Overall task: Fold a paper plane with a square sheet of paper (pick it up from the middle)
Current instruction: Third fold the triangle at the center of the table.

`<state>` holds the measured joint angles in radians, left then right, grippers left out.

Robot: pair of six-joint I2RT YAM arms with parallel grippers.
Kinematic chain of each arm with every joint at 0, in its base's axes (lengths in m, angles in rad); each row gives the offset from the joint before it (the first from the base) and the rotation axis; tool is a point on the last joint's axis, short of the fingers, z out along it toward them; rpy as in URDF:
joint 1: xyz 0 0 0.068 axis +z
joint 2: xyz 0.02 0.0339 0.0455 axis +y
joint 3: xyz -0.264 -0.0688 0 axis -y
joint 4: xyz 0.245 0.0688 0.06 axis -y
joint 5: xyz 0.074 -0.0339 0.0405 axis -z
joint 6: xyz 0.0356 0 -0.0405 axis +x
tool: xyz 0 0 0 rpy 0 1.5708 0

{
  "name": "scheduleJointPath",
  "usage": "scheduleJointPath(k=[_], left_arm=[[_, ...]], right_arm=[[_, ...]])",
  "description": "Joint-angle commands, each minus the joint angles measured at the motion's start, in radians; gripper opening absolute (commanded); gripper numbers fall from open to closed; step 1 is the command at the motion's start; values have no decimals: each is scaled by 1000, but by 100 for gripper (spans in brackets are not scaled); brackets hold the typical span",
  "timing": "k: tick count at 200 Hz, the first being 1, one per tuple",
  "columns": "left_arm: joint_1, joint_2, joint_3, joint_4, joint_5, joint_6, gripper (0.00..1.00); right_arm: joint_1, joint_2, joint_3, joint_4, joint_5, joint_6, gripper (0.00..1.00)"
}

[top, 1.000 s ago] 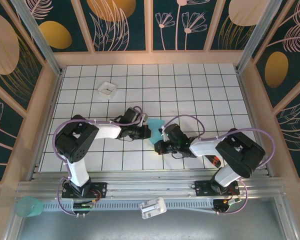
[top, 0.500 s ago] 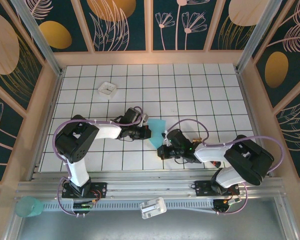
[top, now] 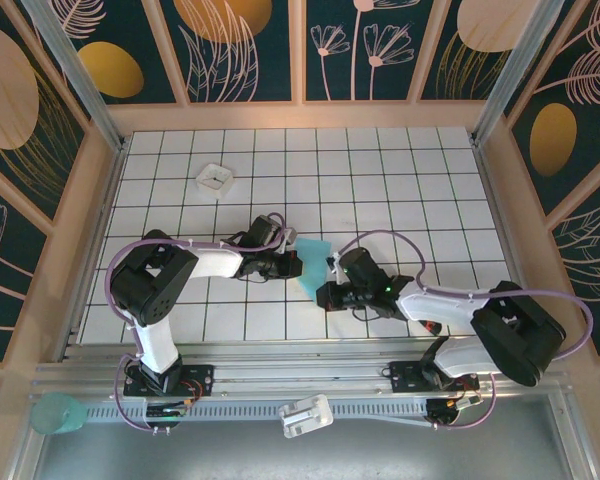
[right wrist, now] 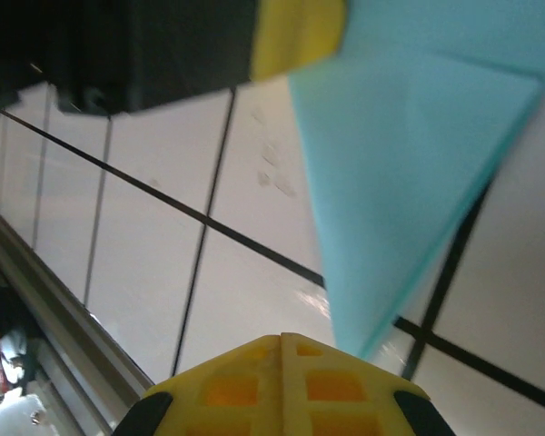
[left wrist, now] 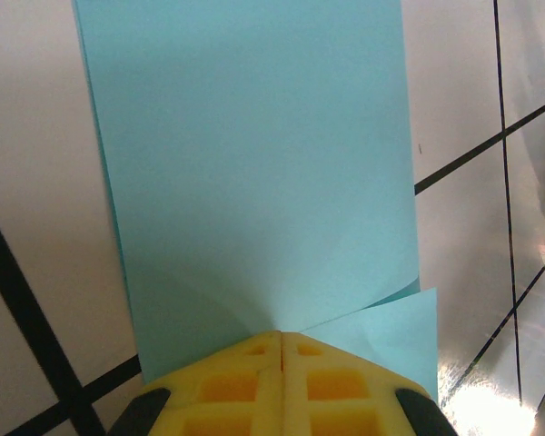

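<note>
The sheet of paper [top: 315, 264] is turquoise and folded into a narrow strip with a pointed near end, lying on the white grid table. My left gripper [top: 296, 266] is shut at its left edge. In the left wrist view the yellow fingertips [left wrist: 282, 338] meet on the paper [left wrist: 254, 182], and creases and a loose flap fan out from them. My right gripper [top: 323, 296] is shut and holds nothing. It sits just left of the paper's pointed tip [right wrist: 409, 163] in the right wrist view, with its own tips [right wrist: 282, 338] over bare table.
A small white square tray [top: 215, 179] stands at the back left. A red-and-black tool [top: 432, 325] lies partly under the right arm. A teal cup [top: 60, 412] and a white block [top: 306, 415] sit off the table in front. The left finger [right wrist: 295, 32] is down at the paper, to the back left of the right gripper.
The right arm's elbow has swung out to the right and lower, while its gripper stayed by the paper's near tip. The left arm and the paper have hardly moved.
</note>
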<state>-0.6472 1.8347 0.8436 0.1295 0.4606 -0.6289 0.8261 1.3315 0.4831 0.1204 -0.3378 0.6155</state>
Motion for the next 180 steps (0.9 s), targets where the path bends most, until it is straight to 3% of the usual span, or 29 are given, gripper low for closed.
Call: scheduleJointPath(k=[1,42,126,180], left_arm=[[6,63,-27,-137,-96,21,0],[7,60,-26,-137,-92,20,0],[7,41,-7,-110,-57,1,0],[5,-80,-6,-19,6,-86,24]], right_arm=[[-12,60,51,43,-33,-31,0],[-25,171,67,71,-46,-43,0],[-47,248,-55,112,-29,-23,0],[-47,262,-80,106,-9,-5,0]])
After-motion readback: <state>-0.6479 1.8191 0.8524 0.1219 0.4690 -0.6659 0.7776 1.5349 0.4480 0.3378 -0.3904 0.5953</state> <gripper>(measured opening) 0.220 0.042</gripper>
